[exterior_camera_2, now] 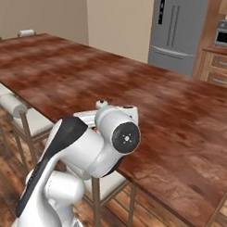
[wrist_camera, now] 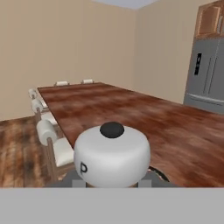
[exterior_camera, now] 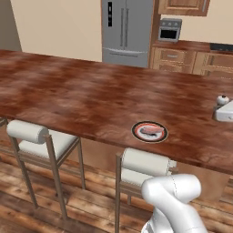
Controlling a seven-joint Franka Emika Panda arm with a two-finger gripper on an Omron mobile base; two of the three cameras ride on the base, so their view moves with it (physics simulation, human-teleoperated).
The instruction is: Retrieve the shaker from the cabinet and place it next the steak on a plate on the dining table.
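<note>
The robot's gripper (wrist_camera: 111, 181) is closed on the shaker (wrist_camera: 112, 154), whose pale rounded top, capped with a dark button and marked "P", sits between the 2 finger tips in the hand view. In the left base view the shaker's cap (exterior_camera: 222, 99) shows at the far right, carried above the dining table (exterior_camera: 91, 95) beside the white hand; in the right base view it peeks over the arm's elbow (exterior_camera_2: 102, 104). The plate (exterior_camera: 149, 131), with its dark rim and reddish ring, lies near the table's front edge, well apart from the shaker, with the steak (exterior_camera: 151, 131) on its pale centre. 2 white-cushioned stools (exterior_camera: 38, 136) stand tucked against the table's near side, and a steel fridge (exterior_camera: 126, 29) stands against the far wall beside wood drawers. The shaker looks small, rigid and light, with a smooth, rounded surface that could slip or tip; a hold low on the body, below the bulging cap, seems safest, and it should go down upright on the plate's free area beside the meat. The retrieval appears done; the placing is not yet.
</note>
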